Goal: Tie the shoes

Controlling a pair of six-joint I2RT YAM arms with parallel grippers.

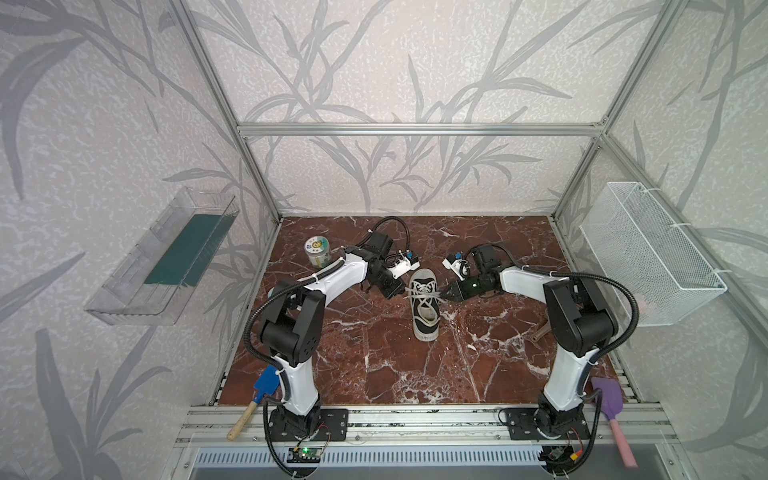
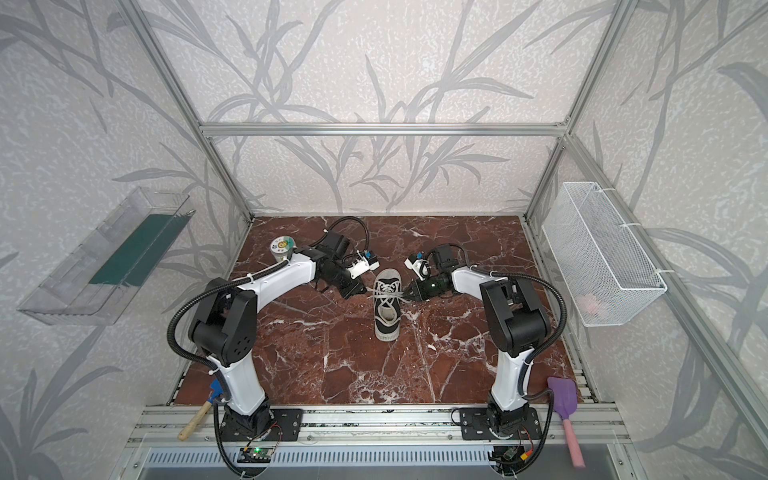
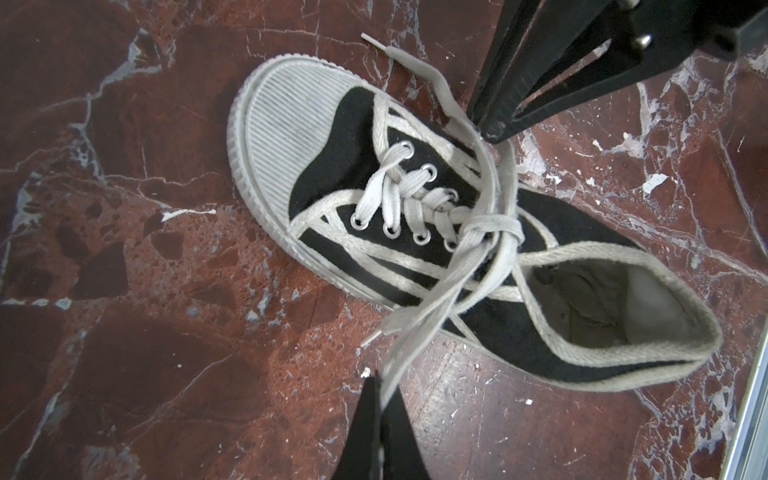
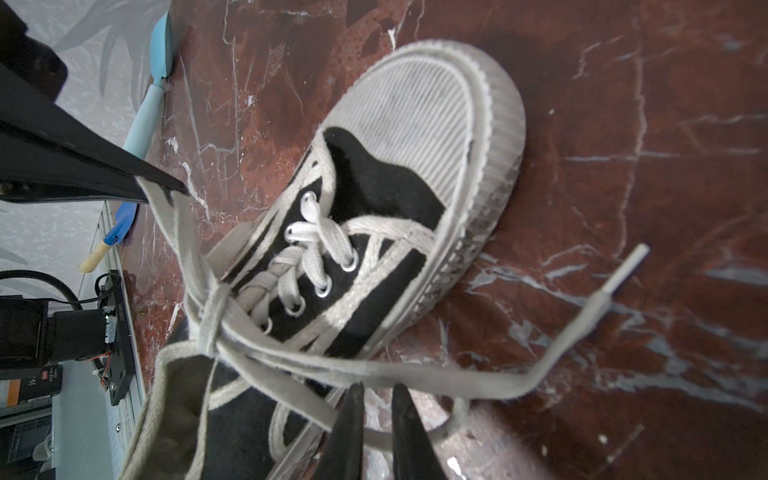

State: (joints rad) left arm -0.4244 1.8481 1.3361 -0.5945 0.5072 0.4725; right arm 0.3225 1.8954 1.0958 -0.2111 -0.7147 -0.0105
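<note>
- Sneaker (image 1: pixel 424 320) sits mid-bench (image 1: pixel 374 365), long axis running near-to-far, toe cap aimed at the back wall, heel toward the arm bases.
- Left end effector (image 1: pixel 404 290) is hard against its side, clamped on one of the laces (image 3: pixel 496 226).
- Right end effector (image 1: pixel 444 294) is on the opposite flank, jaws narrow with a lace across them; pinched or not, cannot tell.
- Tin (image 1: pixel 317 251) stands behind the left arm, well apart.
- Black canvas, ribbed white toe cap, white laces crossed in one knot over the tongue.
</note>
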